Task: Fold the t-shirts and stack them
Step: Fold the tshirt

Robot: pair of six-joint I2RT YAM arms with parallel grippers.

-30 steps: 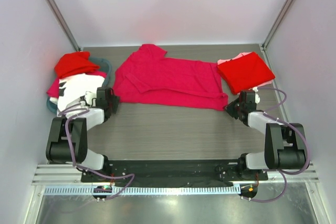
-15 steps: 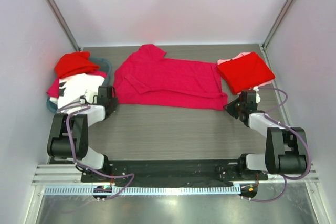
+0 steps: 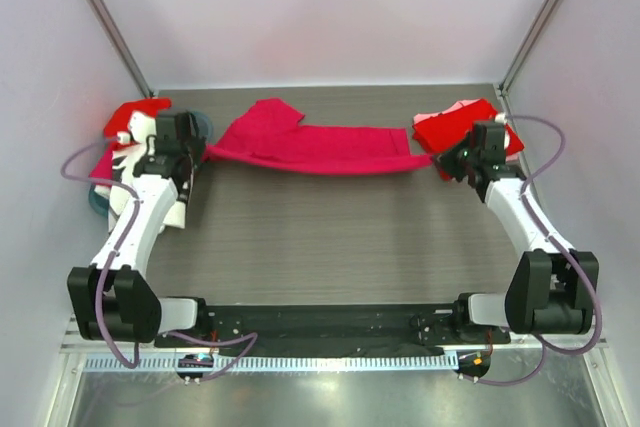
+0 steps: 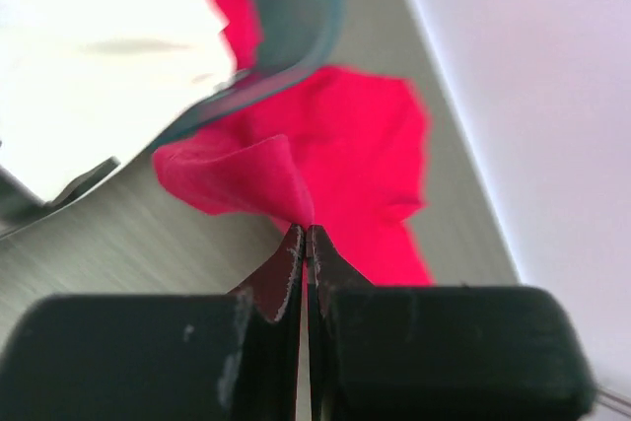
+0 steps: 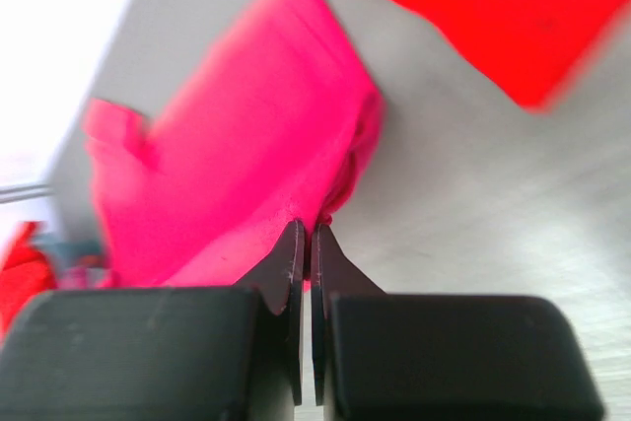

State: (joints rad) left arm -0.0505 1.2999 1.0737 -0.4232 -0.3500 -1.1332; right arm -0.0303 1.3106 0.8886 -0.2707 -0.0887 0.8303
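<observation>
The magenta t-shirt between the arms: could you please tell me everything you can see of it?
The magenta t-shirt is soft, knit-looking cloth, doubled into a long band stretched across the far table, with one sleeve pointing away near its left end. The left gripper and right gripper each pinch one end, jaws shut.

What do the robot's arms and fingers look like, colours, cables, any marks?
Both the left arm and right arm have white links joined by chunky black joints. A thin lilac cable loops loosely along each. The fingers are black, tapering to narrow tips from blocky black bodies, with small pale scuffs.
</observation>
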